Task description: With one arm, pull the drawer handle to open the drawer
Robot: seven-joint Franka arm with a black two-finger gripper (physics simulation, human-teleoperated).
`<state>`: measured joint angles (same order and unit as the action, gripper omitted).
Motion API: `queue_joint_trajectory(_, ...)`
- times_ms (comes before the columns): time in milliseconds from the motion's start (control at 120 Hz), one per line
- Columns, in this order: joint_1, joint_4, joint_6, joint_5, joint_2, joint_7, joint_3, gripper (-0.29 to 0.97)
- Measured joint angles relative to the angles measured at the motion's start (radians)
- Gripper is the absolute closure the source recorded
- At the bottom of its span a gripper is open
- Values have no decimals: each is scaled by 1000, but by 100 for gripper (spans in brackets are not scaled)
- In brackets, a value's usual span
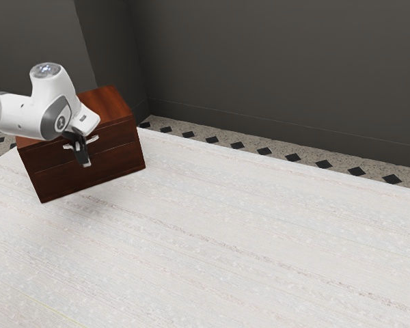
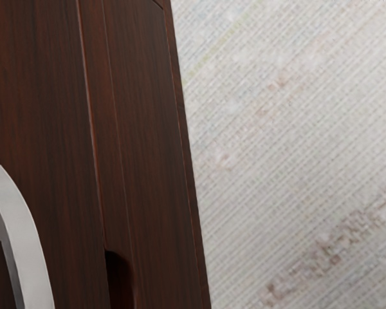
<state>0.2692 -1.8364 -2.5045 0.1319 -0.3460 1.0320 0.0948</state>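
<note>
Your black fingers (image 1: 80, 152) hang at the pale curved handle (image 2: 16, 225) (clenched or not, you cannot tell). Its dark wooden drawer box (image 1: 113, 113) sits far left on the whitish desk (image 1: 246, 239).

tabletop (image 1: 246, 239): pale whitish wood grain, faint streaks | floor (image 1: 307, 152): speckled beige strip beyond the tabletop's far edge | black diamond tiles (image 1: 264, 151): one row along the floor | baseboard (image 1: 294, 127): dark | walls (image 1: 273, 61): plain dark grey

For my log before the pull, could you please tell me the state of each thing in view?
Drawer: looks shut, front flush with the cabinet.
Handle: on the drawer front, not pulled out.
Hand: at the handle.
Cabinet: upright on the table.
</note>
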Motion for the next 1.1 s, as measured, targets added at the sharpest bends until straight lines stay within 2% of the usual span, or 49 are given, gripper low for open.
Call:
queue_joint_trajectory(283,-3,0,7,-1,10,-5,-1,45)
queue_joint_trajectory(567,-5,-6,42,-4,30,-7,-7,68)
queue_joint_trajectory(850,-5,-46,69,-8,69,-23,-24,77)
queue_joint_trajectory(1033,-5,-84,77,-12,105,-37,-40,76)
queue_joint_trajectory(1100,-6,-97,76,-9,114,-46,-46,79)
